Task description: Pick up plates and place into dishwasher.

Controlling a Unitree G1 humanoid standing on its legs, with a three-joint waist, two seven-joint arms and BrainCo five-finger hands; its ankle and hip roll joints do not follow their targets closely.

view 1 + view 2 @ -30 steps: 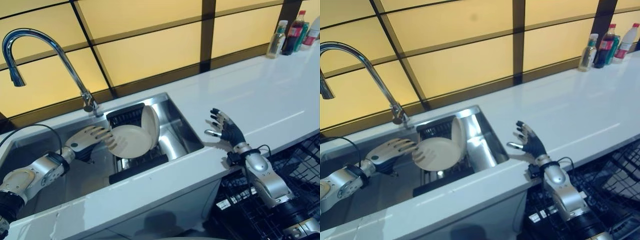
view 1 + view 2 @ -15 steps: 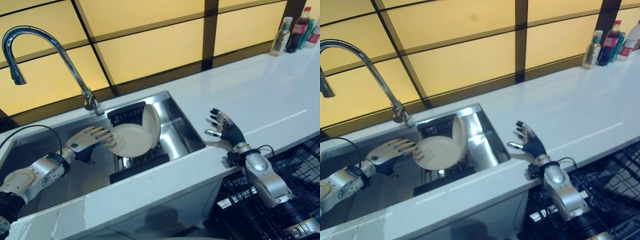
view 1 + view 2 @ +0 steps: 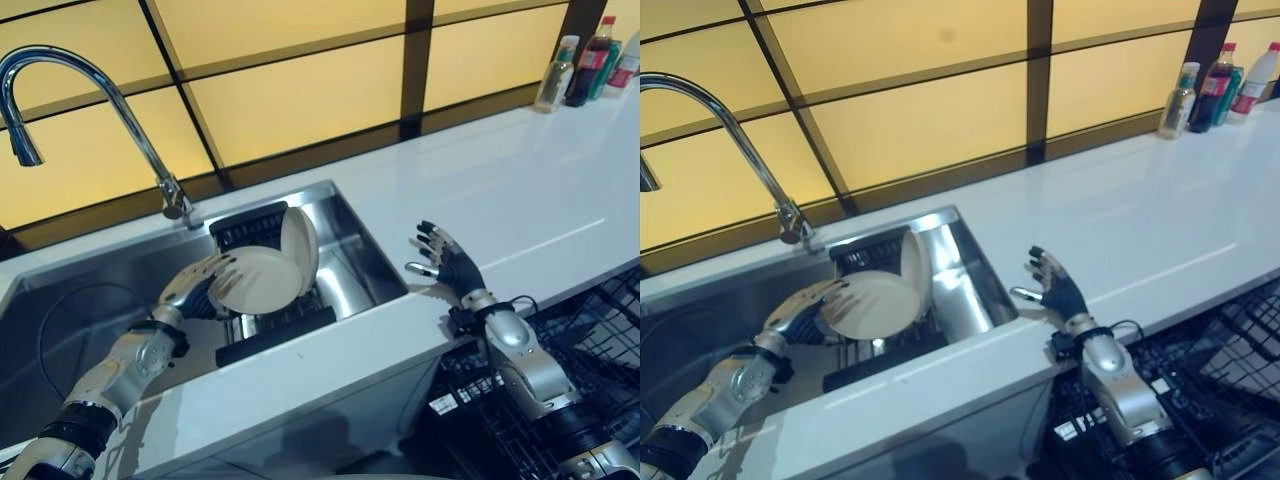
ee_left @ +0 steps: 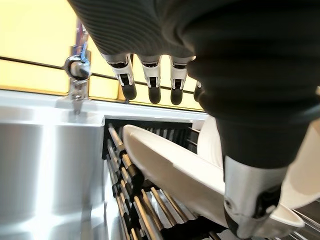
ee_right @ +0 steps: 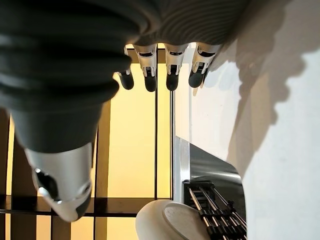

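Left eye view: left hand (image 3: pixel 200 285) in sink (image 3: pixel 100 290), fingers straight over cream plate (image 3: pixel 255 280), thumb under rim, not clamped. Plate tilted on black rack (image 3: pixel 270 325), second plate (image 3: pixel 300 248) upright behind. Right hand (image 3: pixel 445 265) relaxed, empty, above white counter (image 3: pixel 520 190).

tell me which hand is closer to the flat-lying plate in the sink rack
Left. The left hand is at the near rim of the tilted plate in the sink, thumb below its edge. The right hand hovers open above the counter, beyond the sink's right wall.
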